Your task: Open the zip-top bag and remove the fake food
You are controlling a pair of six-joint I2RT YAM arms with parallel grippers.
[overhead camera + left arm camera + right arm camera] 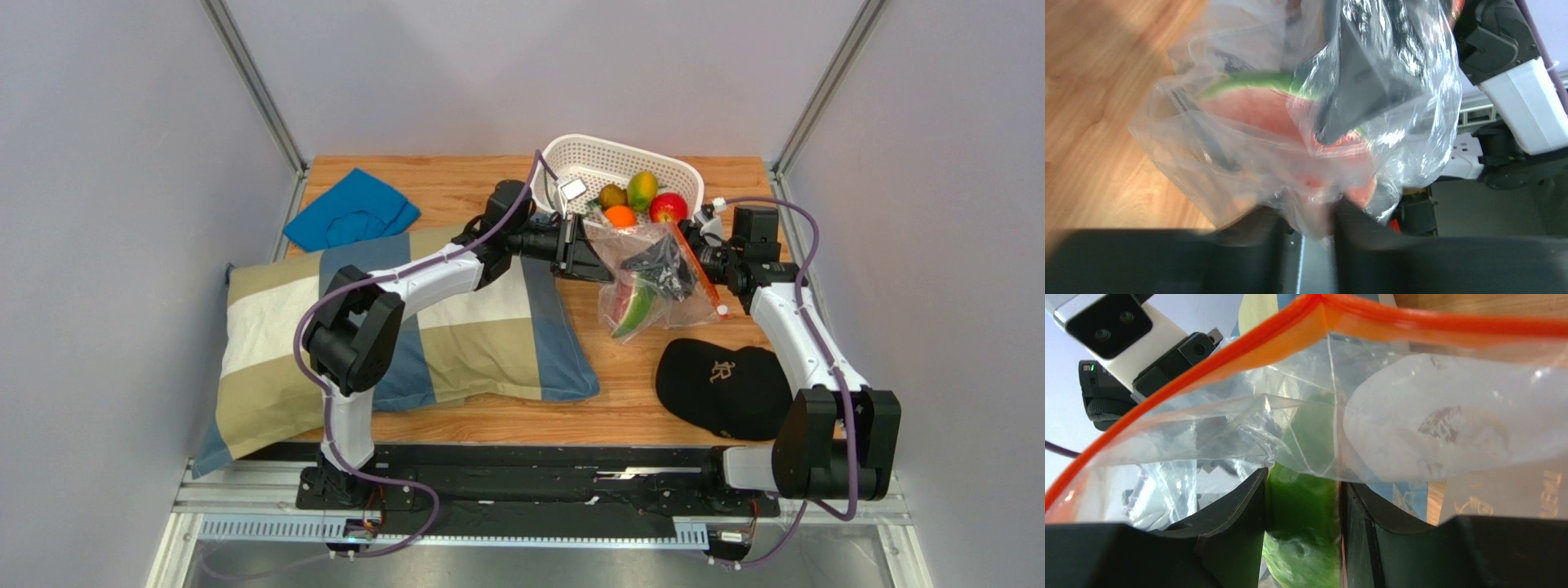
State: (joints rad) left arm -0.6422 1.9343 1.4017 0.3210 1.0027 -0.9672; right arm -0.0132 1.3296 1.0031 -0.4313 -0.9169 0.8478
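- Wood table (pixel 613 410) between grey walls, as I see it from above; a pillow (pixel 466 331) and a blue cloth (pixel 352 211) lie on the left, and a black cap (pixel 721 386) near right.
- Far edge: a white basket (pixel 564 153) with an orange (pixel 620 217), a mango (pixel 642 189) and an apple (pixel 669 206) in it.
- I have the bag (pixel 644 276) held up between both arms, just in front of the basket.
- Left gripper (pixel 1315 229): fingers pinched together on a fold of the bag's plastic.
- Right gripper (pixel 1303 502): fingers pressed against both sides of a green piece (pixel 1303 520), with the orange zip strip (pixel 1425 321) arching above.
- A watermelon slice (pixel 1254 110) sits inside the bag, low down.
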